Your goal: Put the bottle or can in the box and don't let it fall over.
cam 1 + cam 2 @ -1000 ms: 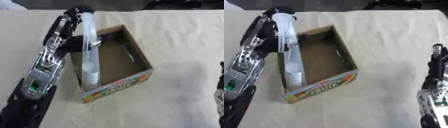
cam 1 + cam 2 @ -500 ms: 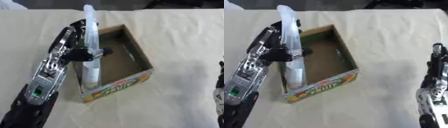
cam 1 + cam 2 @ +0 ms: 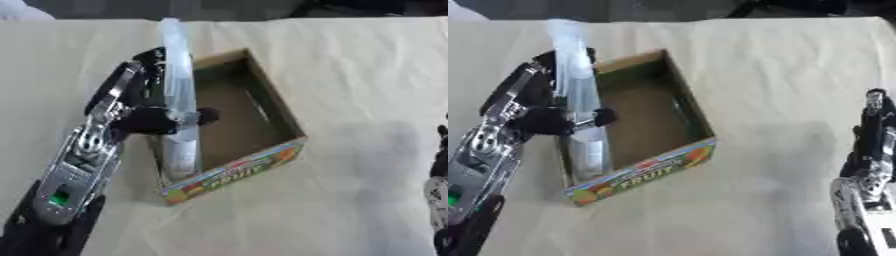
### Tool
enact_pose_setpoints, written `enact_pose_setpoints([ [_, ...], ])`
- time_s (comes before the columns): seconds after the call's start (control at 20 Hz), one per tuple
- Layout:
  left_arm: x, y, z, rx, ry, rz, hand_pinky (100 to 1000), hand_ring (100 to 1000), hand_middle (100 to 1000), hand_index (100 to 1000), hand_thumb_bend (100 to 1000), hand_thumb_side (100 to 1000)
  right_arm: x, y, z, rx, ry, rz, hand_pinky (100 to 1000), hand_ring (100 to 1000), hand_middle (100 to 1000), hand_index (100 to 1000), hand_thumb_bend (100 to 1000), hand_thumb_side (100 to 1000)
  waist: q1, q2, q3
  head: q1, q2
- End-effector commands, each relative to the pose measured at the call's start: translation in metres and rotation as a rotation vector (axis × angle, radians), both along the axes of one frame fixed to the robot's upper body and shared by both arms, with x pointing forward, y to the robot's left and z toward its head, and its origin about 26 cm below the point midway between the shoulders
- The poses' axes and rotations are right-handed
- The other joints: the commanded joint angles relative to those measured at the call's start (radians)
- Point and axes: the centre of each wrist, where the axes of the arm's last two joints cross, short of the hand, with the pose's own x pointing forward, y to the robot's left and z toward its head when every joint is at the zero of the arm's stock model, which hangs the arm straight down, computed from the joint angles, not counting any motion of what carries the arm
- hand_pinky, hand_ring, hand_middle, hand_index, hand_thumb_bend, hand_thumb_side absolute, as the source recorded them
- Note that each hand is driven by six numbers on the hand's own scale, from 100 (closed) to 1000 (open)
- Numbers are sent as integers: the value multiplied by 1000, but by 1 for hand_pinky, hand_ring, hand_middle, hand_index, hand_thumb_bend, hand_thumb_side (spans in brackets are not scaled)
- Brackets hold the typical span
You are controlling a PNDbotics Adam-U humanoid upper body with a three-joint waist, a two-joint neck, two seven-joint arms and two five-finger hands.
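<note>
1. One clear plastic bottle (image 3: 179, 105), tall and narrow, standing upright with its base inside the cardboard box (image 3: 280, 127), pressed into the near-left corner against the left wall; upper part rising well above the rim. Cap end blurred, colour not made out.
2. Held by left hand (image 3: 140, 112): fingers curled round the bottle's middle from the left, thumb (image 3: 206, 116) wrapped across the right side, over the box interior. Closed on the bottle, nothing else in the grasp.
3. Left forearm (image 3: 74, 175), silver and black with a small green light, entering from the lower left, lying outside the box's left wall.
4. Box open-topped, brown inside, turned askew on the table; near wall printed with coloured fruit pictures and the word "FRUIT" (image 3: 645, 175). Thin dark streak along the inner right wall, not identified.
5. Right hand (image 3: 872, 150) at the right edge, well apart from the box, fingers straight and pointing up, holding nothing.
6. Beige tablecloth (image 3: 367, 75) under everything, lightly creased.
</note>
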Motion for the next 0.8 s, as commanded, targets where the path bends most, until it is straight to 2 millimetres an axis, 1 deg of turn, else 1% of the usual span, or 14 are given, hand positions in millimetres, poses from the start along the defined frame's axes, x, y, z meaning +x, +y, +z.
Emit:
enact_pose_setpoints([
  [0.05, -2, 11, 6, 24, -30, 22, 1000, 777, 833, 737, 904, 178, -1, -5, 6, -14, -13, -11, 1000, 1000, 1000, 1000, 100, 772, -2, -22, 2, -5, -3],
  [0.1, -2, 14, 4, 29, -27, 33, 1000, 778, 835, 739, 918, 187, -1, -5, 6, -14, -14, -10, 1000, 1000, 1000, 1000, 100, 771, -3, -22, 3, -6, -4],
  [0.25, -2, 18, 1, 39, -25, 49, 1000, 778, 835, 739, 920, 188, -1, -5, 6, -13, -14, -11, 1000, 1000, 1000, 1000, 100, 771, -4, -22, 3, -6, -4],
  [0.4, 0, 22, -7, 65, 7, 61, 1000, 788, 844, 742, 930, 156, -1, -4, 7, -12, -19, -8, 1000, 1000, 1000, 1000, 100, 765, -7, -20, 5, -5, -7],
  [0.55, 3, 23, -15, 100, 40, 54, 1000, 792, 848, 745, 937, 153, -1, -3, 7, -10, -20, -6, 1000, 1000, 1000, 1000, 100, 766, -10, -19, 5, -4, -7],
  [0.8, 4, 25, -19, 134, 59, 33, 1000, 795, 849, 743, 926, 128, -1, -3, 7, -6, -22, -6, 1000, 1000, 1000, 1000, 100, 773, -12, -17, 8, -5, -6],
])
